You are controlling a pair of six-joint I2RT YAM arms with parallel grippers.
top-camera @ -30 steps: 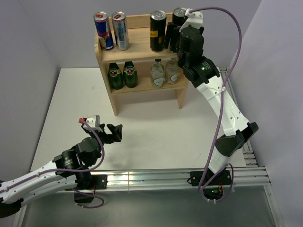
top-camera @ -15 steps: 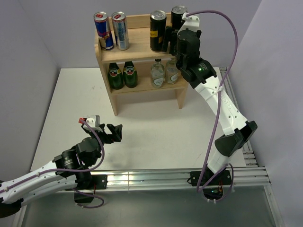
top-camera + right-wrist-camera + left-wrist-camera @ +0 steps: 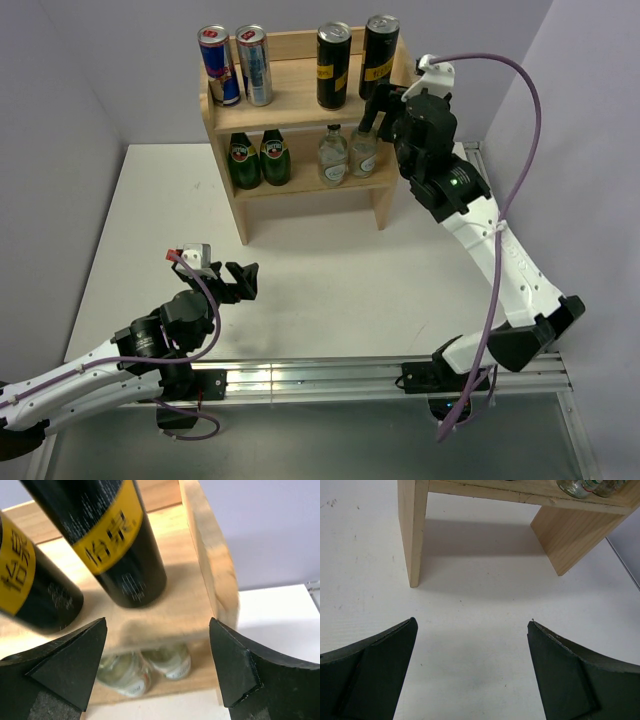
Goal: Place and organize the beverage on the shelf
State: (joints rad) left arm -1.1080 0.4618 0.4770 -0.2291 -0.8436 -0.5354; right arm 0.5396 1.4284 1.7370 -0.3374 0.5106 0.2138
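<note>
Left tool (image 3: 472,622): spread apart, empty, above the bench (image 3: 330,260), lower left.
Right tool (image 3: 157,622): apart, empty, beside the shelf (image 3: 295,90), upper right.
Top board: black-and-gold cans (image 3: 334,65) right, blue-and-silver cans (image 3: 254,65) left, all upright.
Lower tier: green bottles (image 3: 245,160) left, clear bottles (image 3: 333,155) right.

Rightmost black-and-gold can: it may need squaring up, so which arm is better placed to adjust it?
Right. The right gripper, open, hovers just beside the black-and-gold can at the shelf; the left gripper sits well short of it.

The wooden shelf (image 3: 297,92) stands on the white table (image 3: 330,270), toward its far edge.
</note>
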